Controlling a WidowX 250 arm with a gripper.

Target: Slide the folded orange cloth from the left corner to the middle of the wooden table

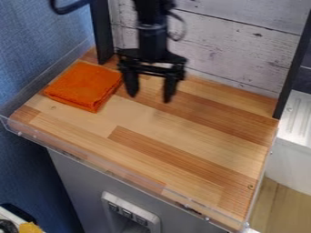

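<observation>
Gripper over surface's rear part, left of middle | fingers spread apart, nothing between | folded orange cloth beside it, near rear-left corner

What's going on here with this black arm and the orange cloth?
A black robot arm hangs over a wooden worktop, its jaws apart with nothing between them. Just beside them, toward the worktop's back corner, lies a folded orange cloth. Nothing is being held at this moment.
</observation>
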